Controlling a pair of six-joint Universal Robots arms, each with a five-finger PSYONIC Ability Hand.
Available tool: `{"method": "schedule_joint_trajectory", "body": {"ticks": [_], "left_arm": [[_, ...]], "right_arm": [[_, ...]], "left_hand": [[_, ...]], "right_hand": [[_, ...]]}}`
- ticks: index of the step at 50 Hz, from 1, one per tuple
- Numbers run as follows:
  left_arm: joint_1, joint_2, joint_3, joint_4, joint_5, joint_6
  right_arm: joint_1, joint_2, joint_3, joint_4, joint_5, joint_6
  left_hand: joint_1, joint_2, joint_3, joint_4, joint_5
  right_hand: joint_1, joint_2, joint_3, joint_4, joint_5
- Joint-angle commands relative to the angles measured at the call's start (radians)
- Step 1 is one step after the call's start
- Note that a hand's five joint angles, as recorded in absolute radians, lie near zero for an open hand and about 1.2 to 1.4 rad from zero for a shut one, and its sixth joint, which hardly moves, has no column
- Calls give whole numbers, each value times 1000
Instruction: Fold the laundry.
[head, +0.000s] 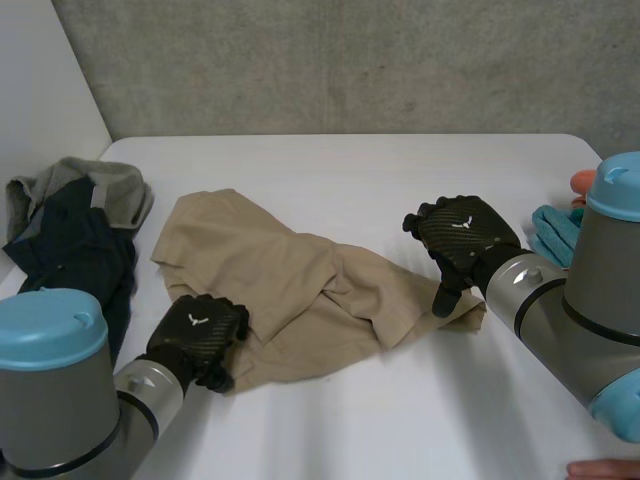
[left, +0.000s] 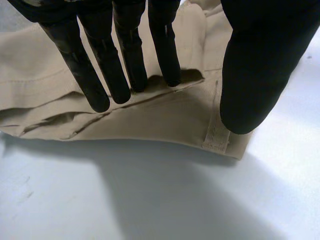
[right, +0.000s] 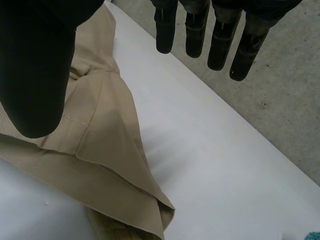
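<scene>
Left hand (head: 198, 335): straight fingers pressing beige cloth (head: 290, 285), near-left corner.
Right hand (head: 462, 238): spread, empty, over cloth's right end.
Cloth axis: far-left to near-right, crumpled.

The tan garment (head: 300, 290) is matt woven cloth, with fine twill ribs showing up close. The table (head: 400, 180) is smooth matt white and the wall (head: 350, 60) looks like rough grey concrete. The black fingers (left: 165, 55) look plastic with a slight sheen, and there's a carbon-weave texture on the back of the right hand (head: 462, 238).

A white table (head: 400, 170) fills the near ground. A grey concrete wall (head: 350, 60) rises beyond it. A white wall (head: 40, 90) stands left.
</scene>
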Motion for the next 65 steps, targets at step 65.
{"method": "schedule_joint_trajectory", "body": {"ticks": [65], "left_arm": [[-21,-106,80,0,-26,2]], "right_arm": [[-3,3,0,-5,0,-3]], "left_hand": [[499,500,500,499,501]], "right_hand": [[10,-58,-12,-30,-32]]}}
